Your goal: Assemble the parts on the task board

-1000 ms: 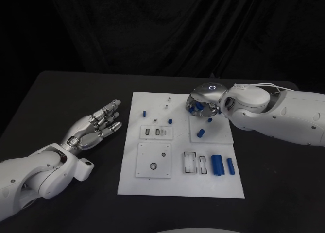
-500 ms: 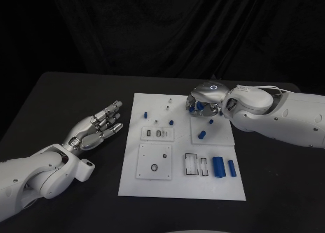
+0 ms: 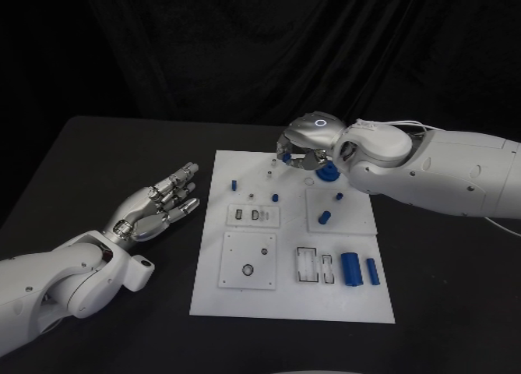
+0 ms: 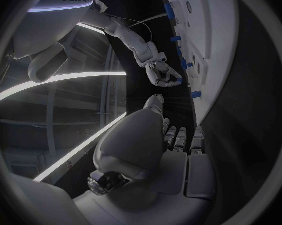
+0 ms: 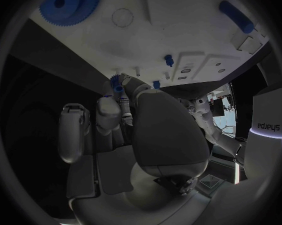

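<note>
small blue gear (image 3: 286,156) pinched in right hand (image 3: 305,152) fingers (image 5: 118,92)

A black surface (image 3: 103,156) carries the white task board (image 3: 288,292), which lies flat at its middle, long side running from 12 toward 6 o'clock. Bare black surface shows at 9 and at 3 o'clock of the board.

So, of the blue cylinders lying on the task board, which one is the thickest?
The wide blue cylinder at the board's near right, between the white slotted block and a thinner blue cylinder; the others are clearly slimmer.
</note>
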